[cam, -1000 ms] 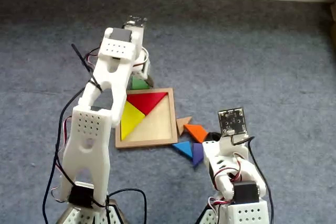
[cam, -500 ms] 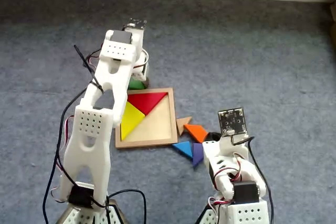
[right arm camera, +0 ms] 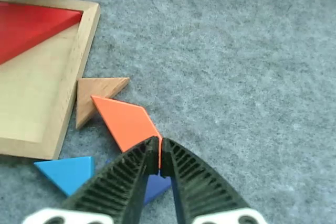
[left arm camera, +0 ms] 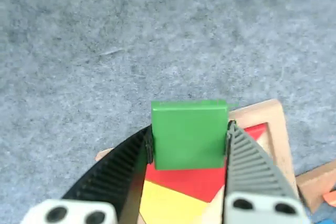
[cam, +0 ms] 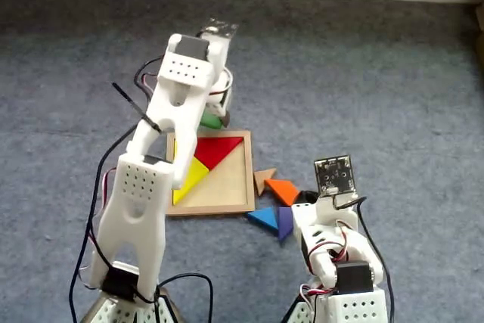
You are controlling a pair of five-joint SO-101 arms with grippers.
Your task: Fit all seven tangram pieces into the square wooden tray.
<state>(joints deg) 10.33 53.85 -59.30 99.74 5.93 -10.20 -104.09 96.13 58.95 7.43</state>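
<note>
My left gripper (left arm camera: 188, 140) is shut on a green square piece (left arm camera: 189, 134), held in the air over the far edge of the square wooden tray (cam: 249, 179). In the high view the green piece (cam: 212, 120) peeks out beside the left arm. The tray holds a red triangle (cam: 215, 147) and a yellow triangle (cam: 193, 175). Right of the tray on the carpet lie a wooden-coloured triangle (right arm camera: 94, 95), an orange parallelogram (right arm camera: 126, 121), a blue triangle (right arm camera: 68, 172) and a purple piece (cam: 285, 221). My right gripper (right arm camera: 160, 156) is shut and empty, just above the orange piece's near corner.
Grey carpet covers the whole work area, with open room to the right and far side of the tray. The left arm's white links (cam: 144, 194) hang over the tray's left part, and a black cable (cam: 132, 100) juts out beside them.
The left arm has swung right and lifted the green piece from the carpet behind the tray. The tray's far side shifted slightly. The right arm has not moved.
</note>
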